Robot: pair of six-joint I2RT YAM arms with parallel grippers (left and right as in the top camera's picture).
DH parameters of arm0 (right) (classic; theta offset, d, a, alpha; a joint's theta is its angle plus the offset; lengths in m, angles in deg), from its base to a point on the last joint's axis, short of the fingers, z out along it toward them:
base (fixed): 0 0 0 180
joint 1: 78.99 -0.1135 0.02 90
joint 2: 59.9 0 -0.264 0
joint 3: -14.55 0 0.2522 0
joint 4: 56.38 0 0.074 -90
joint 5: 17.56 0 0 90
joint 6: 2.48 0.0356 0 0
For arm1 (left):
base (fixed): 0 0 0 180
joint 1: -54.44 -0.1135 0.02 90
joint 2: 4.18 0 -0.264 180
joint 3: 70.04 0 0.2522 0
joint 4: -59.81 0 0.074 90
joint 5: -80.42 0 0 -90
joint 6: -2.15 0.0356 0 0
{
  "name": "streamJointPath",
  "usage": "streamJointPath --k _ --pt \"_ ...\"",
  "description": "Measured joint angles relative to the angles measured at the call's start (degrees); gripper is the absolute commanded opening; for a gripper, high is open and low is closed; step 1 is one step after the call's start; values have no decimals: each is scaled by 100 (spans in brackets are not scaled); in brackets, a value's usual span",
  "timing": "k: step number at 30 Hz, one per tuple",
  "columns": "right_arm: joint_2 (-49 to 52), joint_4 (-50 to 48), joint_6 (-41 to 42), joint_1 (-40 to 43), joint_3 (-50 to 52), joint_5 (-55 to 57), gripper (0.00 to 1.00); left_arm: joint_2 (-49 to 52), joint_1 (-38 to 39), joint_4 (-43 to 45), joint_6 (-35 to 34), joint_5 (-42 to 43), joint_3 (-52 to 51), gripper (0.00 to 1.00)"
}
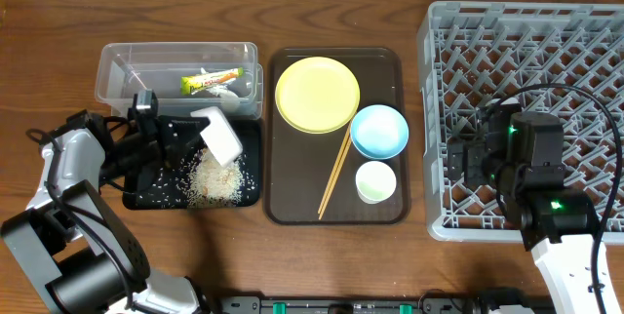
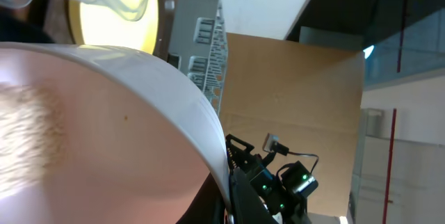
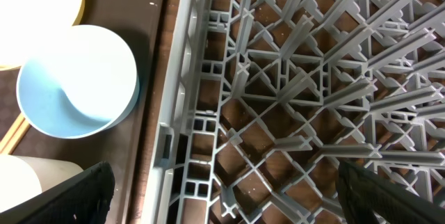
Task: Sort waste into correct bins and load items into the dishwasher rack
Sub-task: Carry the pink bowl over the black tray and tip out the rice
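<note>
My left gripper [image 1: 195,135] is shut on the rim of the white bowl [image 1: 220,137] and holds it tilted over the black tray [image 1: 146,193], where loose white rice [image 1: 214,179] lies. In the left wrist view the bowl [image 2: 104,113] fills the lower left of the frame, with the fingers [image 2: 235,196] clamped on its edge. The clear container [image 1: 117,65] holds the snack wrapper [image 1: 210,82] and a bit of white paper [image 1: 227,91]. My right gripper [image 1: 468,163] is open and empty over the left edge of the grey rack [image 1: 439,109], its fingers [image 3: 229,203] spread wide above the lattice [image 3: 278,78].
The brown serving tray [image 1: 292,182] carries the yellow plate [image 1: 317,95], light blue bowl [image 1: 378,131], small pale cup [image 1: 375,181] and chopsticks [image 1: 334,176]. The blue bowl [image 3: 76,78] lies just left of the rack wall in the right wrist view.
</note>
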Motion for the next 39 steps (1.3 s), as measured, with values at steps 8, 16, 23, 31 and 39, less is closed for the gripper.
streamJointPath --k 8,16,23,31,39 --pt "0 4 0 0 0 0 99 0 2 0 278 125 0 6" --pt "0 7 0 0 0 0 99 0 -20 0 -76 166 -2 6" --pt "0 7 0 0 0 0 99 0 -299 -2 -249 90 -2 6" --pt "0 9 0 0 0 0 99 0 -507 9 -1176 -461 0 6" --pt "0 13 0 0 0 0 99 0 -507 256 -1128 31 -2 6"
